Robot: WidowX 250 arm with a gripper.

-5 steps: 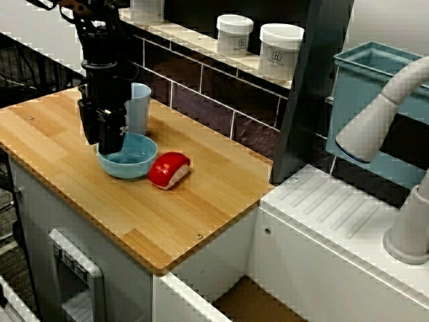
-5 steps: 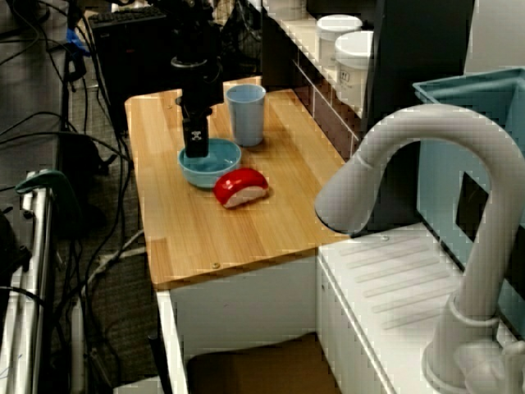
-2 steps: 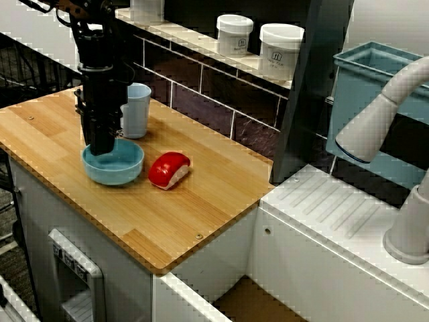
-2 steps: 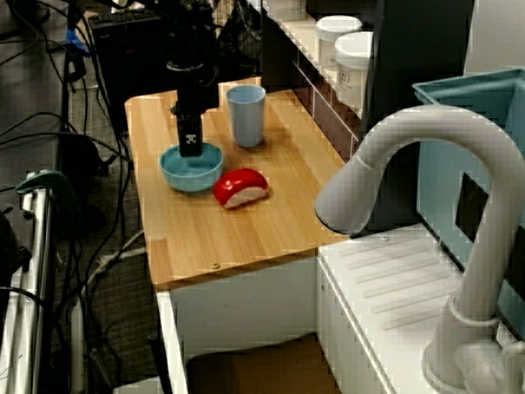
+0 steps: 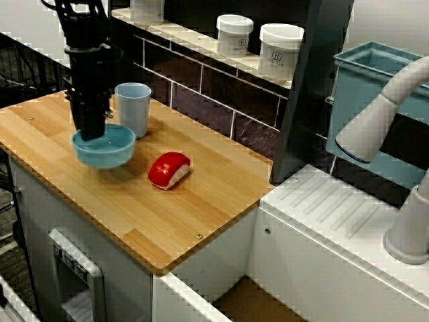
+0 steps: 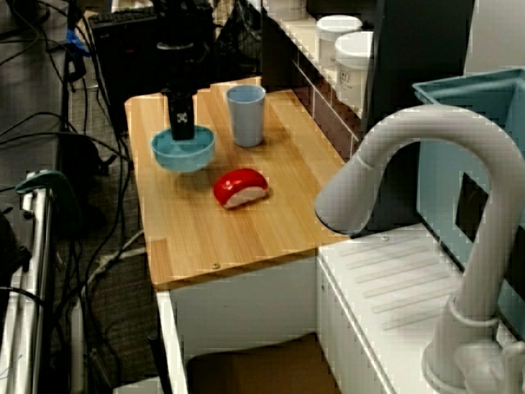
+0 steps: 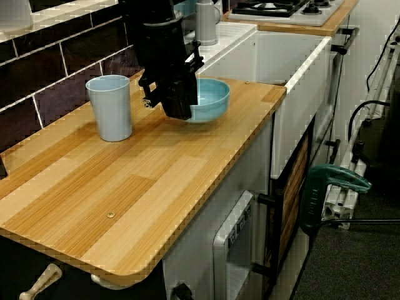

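My gripper (image 5: 90, 127) is shut on the rim of a light blue bowl (image 5: 107, 146) and holds it slightly above the wooden counter (image 5: 201, 194). From the tap side, the bowl (image 6: 184, 152) hangs under the gripper (image 6: 181, 131), left of a pale blue cup (image 6: 246, 115). That cup (image 5: 133, 107) stands upright just right of the arm. A red and white rounded thing (image 5: 169, 169) lies on the wood, apart from the bowl. From the counter's end, the gripper (image 7: 178, 106) covers part of the bowl (image 7: 211, 100), and the cup (image 7: 110, 107) stands to its left.
Two white jars (image 5: 234, 33) (image 5: 280, 50) stand on the tiled ledge behind the counter. A teal bin (image 5: 375, 114) and a white tap (image 5: 395, 107) are at the right, above the white drainer (image 5: 335, 215). The counter's front edge (image 7: 206, 206) is close to the bowl.
My gripper has carried the bowl to the left, away from the red and white thing, and lifted it off the wood. Cup and red thing have stayed put.
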